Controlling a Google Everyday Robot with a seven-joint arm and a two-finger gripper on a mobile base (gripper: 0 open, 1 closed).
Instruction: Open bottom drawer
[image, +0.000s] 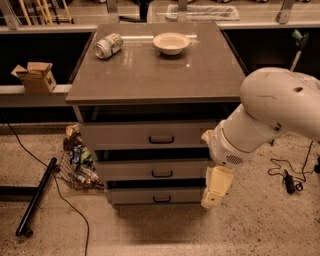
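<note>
The grey cabinet (150, 75) has three drawer fronts. The bottom drawer (140, 196) is the lowest and slimmest, shut, with a small black loop handle (161, 199) at its centre. My white arm (270, 117) reaches in from the right. My cream-coloured gripper (215, 187) hangs down at the cabinet's right front corner, level with the bottom drawer's right end and to the right of its handle. It touches nothing that I can see.
A tipped can (108, 45) and a white bowl (171, 42) lie on the cabinet top. A bag of litter (77, 162) sits at the cabinet's left foot. A black pole (35, 197) and cables lie on the floor at left. A cardboard box (35, 76) is on the left shelf.
</note>
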